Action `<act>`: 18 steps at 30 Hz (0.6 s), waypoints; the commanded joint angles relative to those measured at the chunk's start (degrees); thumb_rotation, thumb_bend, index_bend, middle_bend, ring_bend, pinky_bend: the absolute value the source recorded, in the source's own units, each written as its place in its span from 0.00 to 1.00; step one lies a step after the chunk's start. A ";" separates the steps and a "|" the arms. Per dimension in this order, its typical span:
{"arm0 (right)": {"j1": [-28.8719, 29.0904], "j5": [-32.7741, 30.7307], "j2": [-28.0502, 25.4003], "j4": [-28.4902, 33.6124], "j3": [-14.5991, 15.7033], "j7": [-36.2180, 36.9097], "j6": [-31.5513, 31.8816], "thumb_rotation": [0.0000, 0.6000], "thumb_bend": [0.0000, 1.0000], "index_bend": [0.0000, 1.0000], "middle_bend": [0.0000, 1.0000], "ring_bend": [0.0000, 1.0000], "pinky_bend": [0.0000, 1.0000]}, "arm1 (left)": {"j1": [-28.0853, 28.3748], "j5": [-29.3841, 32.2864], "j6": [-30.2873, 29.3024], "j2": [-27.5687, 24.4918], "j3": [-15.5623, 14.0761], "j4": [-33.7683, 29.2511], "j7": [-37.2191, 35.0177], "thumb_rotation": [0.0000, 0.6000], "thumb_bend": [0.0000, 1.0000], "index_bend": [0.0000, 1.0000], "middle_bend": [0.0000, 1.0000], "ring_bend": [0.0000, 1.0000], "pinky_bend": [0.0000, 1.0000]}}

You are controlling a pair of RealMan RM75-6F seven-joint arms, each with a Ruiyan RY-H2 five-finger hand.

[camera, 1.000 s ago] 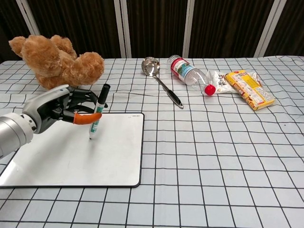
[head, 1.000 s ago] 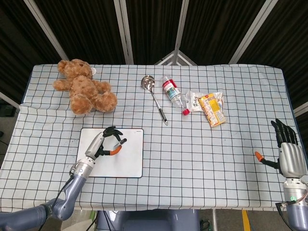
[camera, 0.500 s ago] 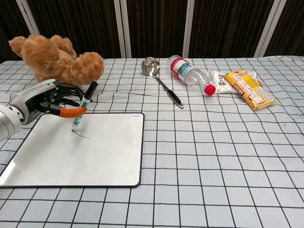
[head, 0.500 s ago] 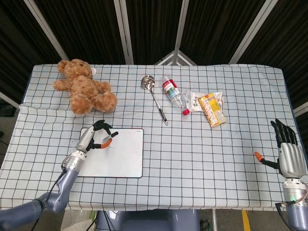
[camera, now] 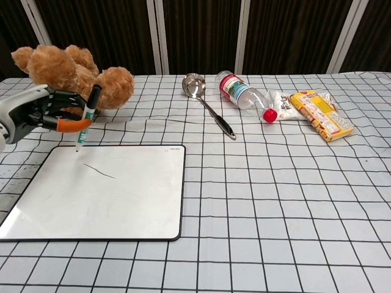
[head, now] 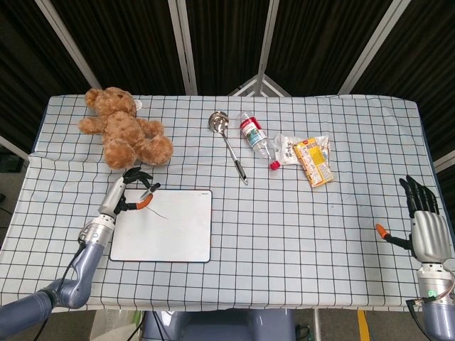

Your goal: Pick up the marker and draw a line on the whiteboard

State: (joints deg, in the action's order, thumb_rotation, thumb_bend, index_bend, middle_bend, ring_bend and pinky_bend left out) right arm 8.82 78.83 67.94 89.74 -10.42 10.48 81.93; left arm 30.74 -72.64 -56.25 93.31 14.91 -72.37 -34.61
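A white whiteboard (camera: 110,195) (head: 178,234) with a black rim lies on the checked cloth at the near left. A short dark line (camera: 99,171) (head: 161,214) crosses its upper left part. My left hand (camera: 36,111) (head: 128,192) holds a marker (camera: 86,119) upright by its barrel. The marker's tip hangs over the board's far left corner, just off the surface. My right hand (head: 425,226) stays at the table's near right edge, fingers spread, holding nothing. The chest view does not show it.
A brown teddy bear (camera: 73,76) (head: 124,131) lies right behind my left hand. A metal ladle (camera: 208,104), a plastic bottle (camera: 244,96) with a red cap, and a yellow snack packet (camera: 321,113) lie across the far middle and right.
My left hand moved the marker to the left and toward the far edge of the board, leaving a short dark line, then lifted the tip off near the corner. The right hand stayed still.
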 commanded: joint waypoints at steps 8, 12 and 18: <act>0.01 -0.17 -0.07 -0.07 -0.09 0.21 -0.10 1.00 0.21 0.00 0.00 0.00 0.00 | -0.06 3.07 0.72 1.36 -0.38 -5.31 3.34 1.00 0.52 0.75 0.31 0.10 0.19; 0.04 -0.19 -0.07 -0.12 -0.11 0.34 -0.16 1.00 0.21 0.00 0.00 0.00 0.00 | 0.01 3.70 0.69 2.46 -0.58 -6.00 4.49 1.00 0.52 0.75 0.31 0.10 0.19; 0.03 -0.09 -0.13 -0.06 -0.10 0.48 -0.12 1.00 0.21 0.00 0.00 0.00 0.00 | 0.03 4.31 0.74 3.23 -0.74 -6.57 5.69 1.00 0.52 0.75 0.31 0.10 0.19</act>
State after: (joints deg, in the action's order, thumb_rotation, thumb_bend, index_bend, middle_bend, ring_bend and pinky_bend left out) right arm 8.85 78.74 67.81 89.67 -10.52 10.96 81.81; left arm 30.77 -68.36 -55.53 96.50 14.18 -78.92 -28.94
